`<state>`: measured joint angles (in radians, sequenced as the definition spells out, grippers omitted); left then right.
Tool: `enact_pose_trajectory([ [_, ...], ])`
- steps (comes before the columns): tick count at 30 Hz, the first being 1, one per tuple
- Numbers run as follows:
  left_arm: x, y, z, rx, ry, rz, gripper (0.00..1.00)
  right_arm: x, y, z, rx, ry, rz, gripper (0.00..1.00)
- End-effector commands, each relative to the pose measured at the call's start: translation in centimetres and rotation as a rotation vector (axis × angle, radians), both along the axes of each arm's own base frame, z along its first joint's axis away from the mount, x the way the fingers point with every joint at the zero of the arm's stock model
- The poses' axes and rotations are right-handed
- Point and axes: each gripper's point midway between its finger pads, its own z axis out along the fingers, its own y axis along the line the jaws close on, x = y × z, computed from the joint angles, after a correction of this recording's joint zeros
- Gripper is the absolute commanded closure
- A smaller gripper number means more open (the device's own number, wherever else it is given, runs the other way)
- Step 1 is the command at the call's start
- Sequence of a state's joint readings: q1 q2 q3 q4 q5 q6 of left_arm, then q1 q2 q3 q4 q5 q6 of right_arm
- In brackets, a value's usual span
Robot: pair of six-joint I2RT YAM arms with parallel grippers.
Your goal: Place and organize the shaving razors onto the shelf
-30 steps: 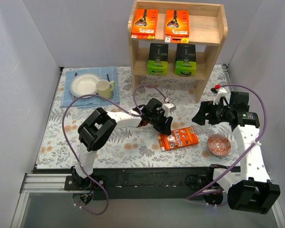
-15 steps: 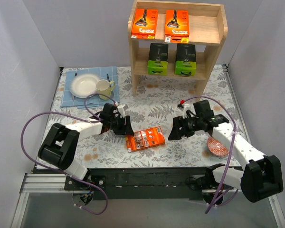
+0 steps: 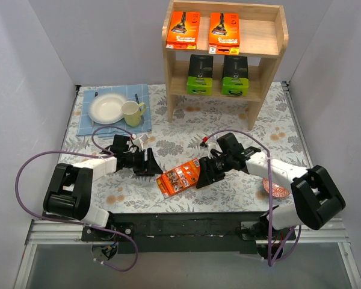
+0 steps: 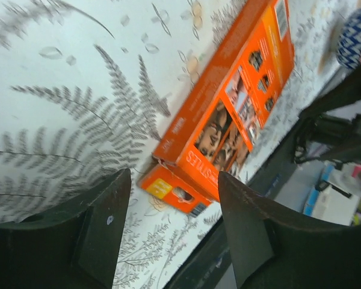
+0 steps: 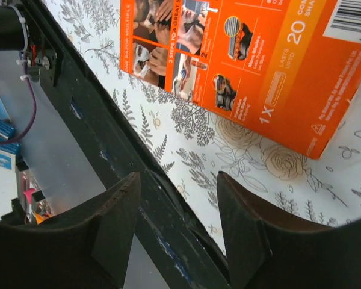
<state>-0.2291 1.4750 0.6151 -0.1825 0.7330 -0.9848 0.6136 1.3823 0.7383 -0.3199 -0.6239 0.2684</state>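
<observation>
One orange razor pack [image 3: 179,176] lies askew on the floral tablecloth near the front edge, back side up. It shows in the left wrist view [image 4: 228,114] and the right wrist view [image 5: 253,60]. My left gripper [image 3: 153,164] is open and empty just left of it [image 4: 174,223]. My right gripper [image 3: 200,177] is open and empty at the pack's right end [image 5: 180,217], over the tablecloth. The wooden shelf [image 3: 275,45] holds two orange packs [image 3: 182,30] on the top tier and two green-and-black packs [image 3: 200,74] on the lower tier.
A plate [image 3: 108,108] and a yellow mug [image 3: 132,112] sit on a blue cloth [image 3: 87,126] at the back left. A patterned bowl [image 3: 275,185] is at the front right, partly behind my right arm. The black front rail [image 3: 186,223] runs just below the pack.
The orange pack has slid left and toward the front edge and turned. My left gripper drew back left of it. My right gripper moved left up to the pack's right end.
</observation>
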Motion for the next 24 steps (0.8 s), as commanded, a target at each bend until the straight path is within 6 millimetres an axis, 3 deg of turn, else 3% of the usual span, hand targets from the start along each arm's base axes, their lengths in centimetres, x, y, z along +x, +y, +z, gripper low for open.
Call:
enact_pose_trajectory([
  [1, -4.1, -1.1, 1.4, -0.134, 0.052, -0.089, 0.41, 0.9, 1.3, -0.4, 0.031, 0.017, -0.019, 0.39],
  [9, -4.8, -0.8, 0.3, -0.138, -0.002, -0.080, 0.39, 1.5, 2.4, -1.6, 0.057, 0.068, -0.052, 0.39],
  [15, -0.8, -0.7, 3.1, -0.072, -0.121, -0.076, 0.40, 1.9, 1.7, -2.5, 0.009, 0.060, -0.083, 0.38],
  [18, 0.6, -0.2, 2.8, -0.013, -0.179, -0.076, 0.38, 2.5, 1.0, -3.2, -0.011, 0.065, -0.117, 0.37],
  [24, 0.7, -0.3, 0.8, 0.001, -0.150, -0.117, 0.38, 4.4, 0.3, -3.1, -0.004, 0.038, -0.150, 0.36],
])
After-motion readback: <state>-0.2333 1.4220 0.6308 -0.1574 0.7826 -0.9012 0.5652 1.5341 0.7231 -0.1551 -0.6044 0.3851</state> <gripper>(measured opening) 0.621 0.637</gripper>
